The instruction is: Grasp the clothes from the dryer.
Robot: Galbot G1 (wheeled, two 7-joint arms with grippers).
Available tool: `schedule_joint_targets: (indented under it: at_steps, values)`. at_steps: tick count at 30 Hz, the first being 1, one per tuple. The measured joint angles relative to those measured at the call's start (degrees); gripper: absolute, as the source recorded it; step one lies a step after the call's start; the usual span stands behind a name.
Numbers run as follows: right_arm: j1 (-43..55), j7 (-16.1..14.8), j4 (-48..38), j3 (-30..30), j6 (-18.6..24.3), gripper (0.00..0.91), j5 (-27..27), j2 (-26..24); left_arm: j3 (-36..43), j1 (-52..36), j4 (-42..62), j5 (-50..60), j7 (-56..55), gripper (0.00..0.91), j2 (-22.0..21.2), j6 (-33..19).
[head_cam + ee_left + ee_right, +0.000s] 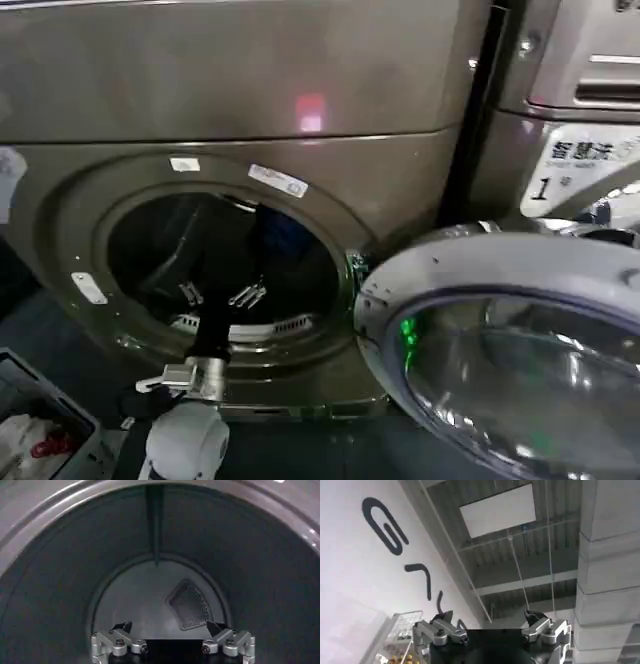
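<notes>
Left tool [218,294] spread wide, empty, inside dryer [380,180] mouth; clothes [285,238] beyond, deeper in. Right tool [491,625] likewise wide, pointed ceilingward.

left arm: black forearm running up from a rounded white joint shell, with a silver bracket clamped where the two meet
left gripper [172,639]: two silver metal fingers [112,641] on a black body, dark pointy tips, hex bolts in the knuckles
right gripper [491,625]: same build, silver linkages with bolts, black tips, black housing in the middle
</notes>
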Motion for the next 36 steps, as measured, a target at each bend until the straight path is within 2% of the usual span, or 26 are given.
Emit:
schedule_joint_targets:
  at_steps: [27,36]
  values:
    - [-0.2,0.1,0.1,0.2,0.1,0.907,-0.5,0.3,-0.3,-1.3,0.6,-0.6,0.0,0.907,0.0,0.0]
    - [-1.1,0.9,0.3,1.2,-1.0,0.907,-1.6,0.6,-0.6,-4.4,3.6,-1.4,0.1,0.907,-0.4,0.2]
